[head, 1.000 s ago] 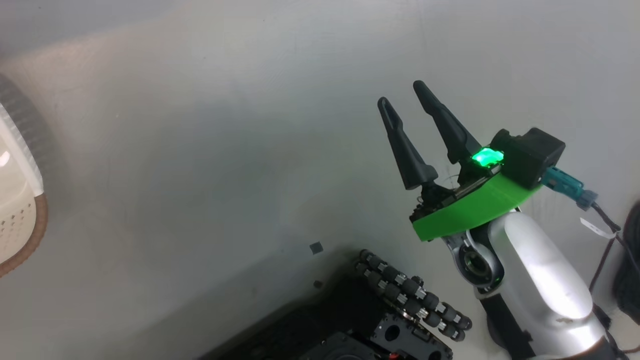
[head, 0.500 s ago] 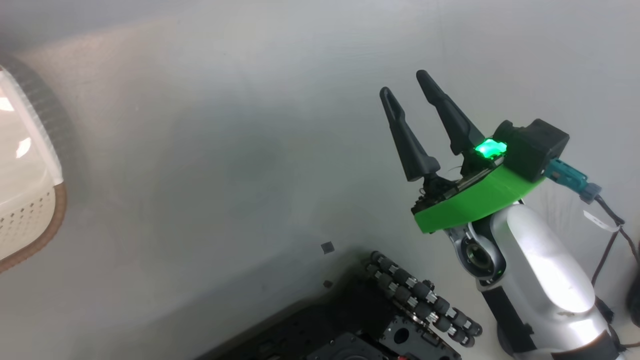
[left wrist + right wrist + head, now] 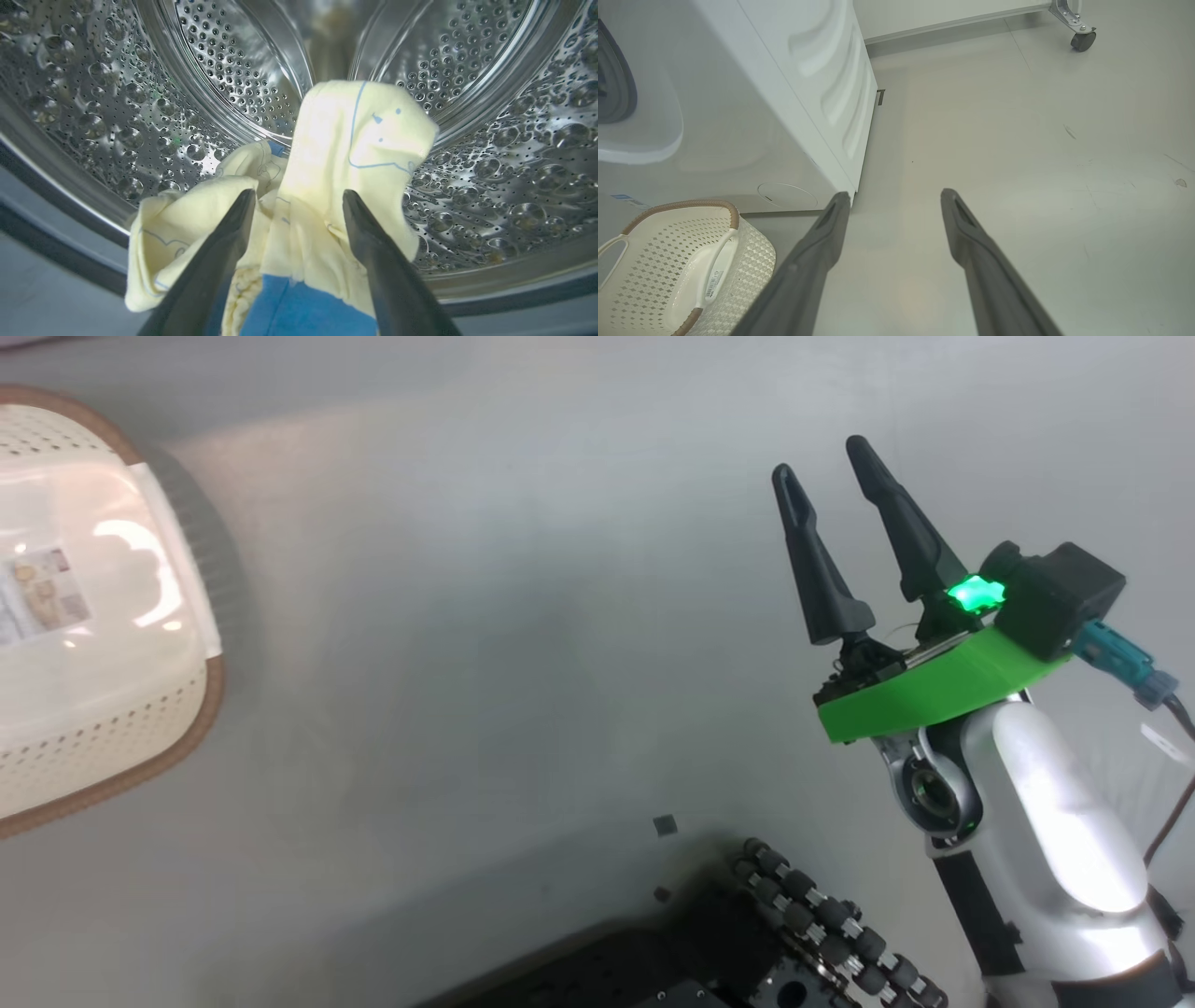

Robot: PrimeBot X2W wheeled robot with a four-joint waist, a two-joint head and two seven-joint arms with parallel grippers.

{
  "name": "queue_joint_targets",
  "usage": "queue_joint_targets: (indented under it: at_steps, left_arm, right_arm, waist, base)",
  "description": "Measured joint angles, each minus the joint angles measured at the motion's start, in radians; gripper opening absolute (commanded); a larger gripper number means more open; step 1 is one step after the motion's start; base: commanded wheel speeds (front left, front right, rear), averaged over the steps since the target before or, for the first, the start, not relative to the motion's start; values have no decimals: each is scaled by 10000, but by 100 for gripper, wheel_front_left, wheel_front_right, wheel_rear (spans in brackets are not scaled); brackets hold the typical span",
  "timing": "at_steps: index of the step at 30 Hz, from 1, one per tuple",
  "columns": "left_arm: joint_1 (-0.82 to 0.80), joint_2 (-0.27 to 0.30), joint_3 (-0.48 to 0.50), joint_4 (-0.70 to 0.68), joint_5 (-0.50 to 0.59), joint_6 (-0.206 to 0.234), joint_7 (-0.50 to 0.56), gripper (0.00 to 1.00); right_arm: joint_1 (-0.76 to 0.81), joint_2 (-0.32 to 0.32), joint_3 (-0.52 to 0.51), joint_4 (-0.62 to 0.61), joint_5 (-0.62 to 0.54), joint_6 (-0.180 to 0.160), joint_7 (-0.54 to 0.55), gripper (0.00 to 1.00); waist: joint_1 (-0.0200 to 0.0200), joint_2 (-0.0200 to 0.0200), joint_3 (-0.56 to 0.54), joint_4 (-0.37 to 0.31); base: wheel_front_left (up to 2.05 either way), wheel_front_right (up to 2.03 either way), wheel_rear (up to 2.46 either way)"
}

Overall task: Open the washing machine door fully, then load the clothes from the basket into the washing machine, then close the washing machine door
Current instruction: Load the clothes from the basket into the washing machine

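The left end effector (image 3: 296, 203) reaches into the big white front-loading washing machine (image 3: 761, 116). Its 2 long dark fingers (image 3: 219, 252) are spread apart inside the perforated steel drum (image 3: 490, 154). The soft cream-yellow clothes (image 3: 355, 140), printed with faint blue outlines and dots, lie bunched between and just beyond those fingers. A tall fold rises past the fingertips toward the back of the drum, and another droops over the drum's lower lip near the grey door gasket (image 3: 32, 224). A small bright blue cloth piece (image 3: 303, 308) sits low between the finger bases. The fabric fills the gap and touches the inner side of both fingers, which stand wide and do not pinch it. The right end effector (image 3: 820, 457) hangs over the pale grey floor (image 3: 523, 616), its 2 fingers also apart, with bare floor between them. In the right wrist view the machine's lower front corner lies just beside the left-hand fingertip. The small cream-white perforated plastic basket with a brown woven-look rim (image 3: 752, 261) stands on the floor close before the machine's front. It is low to the left of those fingers, well apart from them, and its paper label (image 3: 714, 282) shows on its base. A black castor wheel (image 3: 1083, 41) stands far across the floor.
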Motion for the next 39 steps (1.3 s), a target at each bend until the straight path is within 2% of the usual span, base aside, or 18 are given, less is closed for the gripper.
queue_joint_targets:
  at_steps: [13, 20, 30, 39]
  left_arm:
    - [3401, -1078, 303, -813, -696, 21, -2197, 100]
    - [6167, -1843, 148, -2069, -685, 82, -3511, 100]
    - [9324, -2775, -219, -3776, -54, 130, -3914, 100]
    - [10655, -3618, -995, -3956, 368, 130, -3923, 100]
  right_arm:
    - [520, -290, -811, -54, -476, 0, 0, 100]
    - [1118, -451, -1208, -21, -807, 0, 0, 100]
    - [1906, -522, -1346, 194, -1026, 0, 2, 100]
    - [2363, -623, -1356, 209, -1290, 0, 150, 100]
  waist:
    - [-1, 0, -1349, 848]
    - [-1, 0, -2325, 1349]
    - [-2, 1, -3760, 1921]
    - [-2, 0, -4744, 2339]
  base:
    - [0, 0, 0]
    - [0, 0, 0]
    - [0, 0, 0]
    - [0, 0, 0]
